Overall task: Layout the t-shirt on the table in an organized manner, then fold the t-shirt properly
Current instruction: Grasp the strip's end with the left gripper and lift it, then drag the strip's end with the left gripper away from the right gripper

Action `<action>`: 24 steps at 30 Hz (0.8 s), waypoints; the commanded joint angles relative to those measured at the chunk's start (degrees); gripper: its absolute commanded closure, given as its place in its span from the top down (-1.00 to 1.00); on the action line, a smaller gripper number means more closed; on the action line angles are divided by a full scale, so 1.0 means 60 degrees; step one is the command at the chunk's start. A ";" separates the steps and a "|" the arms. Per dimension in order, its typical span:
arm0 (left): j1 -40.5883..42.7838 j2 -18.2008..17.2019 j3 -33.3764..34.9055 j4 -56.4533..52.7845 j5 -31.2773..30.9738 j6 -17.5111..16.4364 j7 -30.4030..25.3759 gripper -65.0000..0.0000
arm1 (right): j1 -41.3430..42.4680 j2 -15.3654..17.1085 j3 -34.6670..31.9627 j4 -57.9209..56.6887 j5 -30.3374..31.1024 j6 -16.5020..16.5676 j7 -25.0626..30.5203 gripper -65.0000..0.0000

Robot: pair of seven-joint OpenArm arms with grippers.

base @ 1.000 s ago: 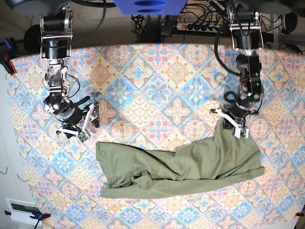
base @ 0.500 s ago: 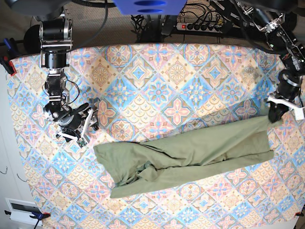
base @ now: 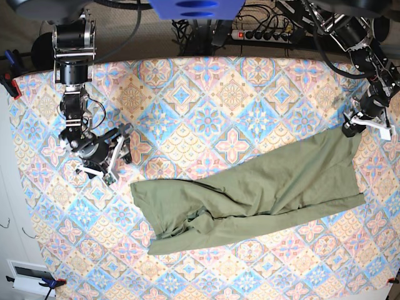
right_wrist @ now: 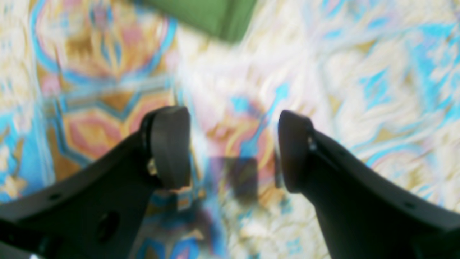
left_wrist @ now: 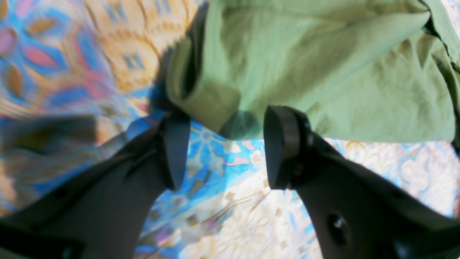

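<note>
The olive-green t-shirt (base: 262, 187) lies crumpled and stretched in a long band across the near half of the table (base: 206, 106), bunched at its left end. At the shirt's far right corner my left gripper (base: 350, 128) stands open. In the left wrist view the left gripper (left_wrist: 230, 147) has a rolled edge of the t-shirt (left_wrist: 323, 72) just beyond its fingertips, and nothing sits between them. Left of the shirt, my right gripper (base: 122, 150) is open over bare cloth. Its wrist view shows the right gripper (right_wrist: 231, 151) empty, with a green corner of the t-shirt (right_wrist: 215, 14) farther ahead.
A power strip with cables (base: 262, 34) lies behind the table's far edge. Clamps (base: 11, 84) grip the left edge. A white box (base: 28, 275) sits off the near left corner. The table's right edge runs close to the left arm.
The left gripper dragged the shirt's end to the right and farther back, stretching the garment out, then opened and let it go. The right gripper stayed open and hardly moved.
</note>
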 commanded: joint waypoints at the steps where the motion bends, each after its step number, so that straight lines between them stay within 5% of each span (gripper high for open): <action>1: 0.0080 -0.0408 -0.0070 0.0317 -0.0081 -0.0015 -0.0189 0.00 | 0.0316 0.0120 0.0041 0.0322 0.0075 -0.0018 0.0217 0.16; 7: 0.0167 -0.0979 -0.0012 0.0317 0.0036 0.0000 -0.0848 0.00 | 0.0155 0.0120 0.0041 0.0645 0.0075 -0.0018 0.0217 0.16; 18: 0.0094 -0.0628 0.2172 0.0288 0.2996 0.0000 -0.3867 0.00 | 0.0140 0.0076 0.0027 0.0703 0.0075 -0.0018 0.0217 0.16; 24: -0.0067 -0.0467 0.2186 0.0288 0.3231 0.0000 -0.3603 0.00 | 0.0140 0.0076 0.0027 0.0703 0.0075 -0.0018 0.0217 0.16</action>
